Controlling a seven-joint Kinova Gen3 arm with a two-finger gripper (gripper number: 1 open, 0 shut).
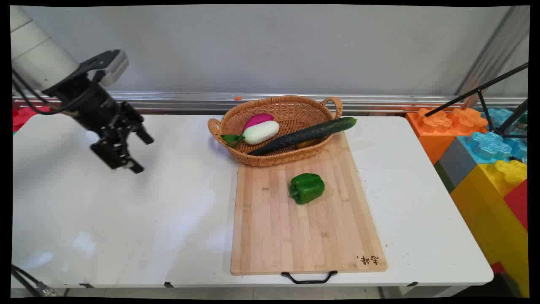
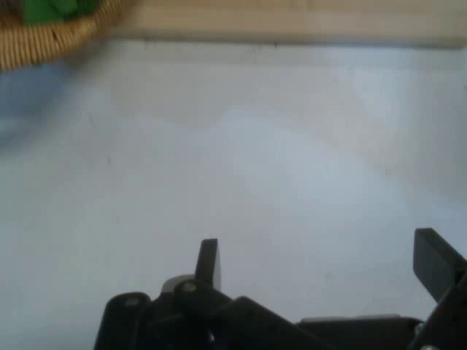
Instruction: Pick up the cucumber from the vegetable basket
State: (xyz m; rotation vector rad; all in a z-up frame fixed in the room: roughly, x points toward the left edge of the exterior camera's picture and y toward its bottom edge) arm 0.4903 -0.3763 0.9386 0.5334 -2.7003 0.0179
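Note:
My black gripper [image 1: 141, 154] hangs open and empty above the left part of the white table [image 1: 126, 219], well left of everything else. In the hand view its two fingers [image 2: 208, 262] stand wide apart over bare tabletop. A green bell pepper [image 1: 307, 188] lies on a wooden cutting board [image 1: 303, 236] at the table's middle. Behind the board sits a wicker basket [image 1: 274, 158] holding a white and pink radish [image 1: 260, 130] with green leaves, and a long dark cucumber [image 1: 303, 136] that sticks out over the basket's right rim. The basket's edge [image 2: 51, 40] and the board's side [image 2: 292, 25] show at the hand view's top.
Large coloured toy blocks [image 1: 485, 156] stand off the table's right side, with a black tripod [image 1: 489, 101] above them. A metal rail [image 1: 379, 101] runs along the wall behind the table. The board has a black handle [image 1: 309, 278] at the table's front edge.

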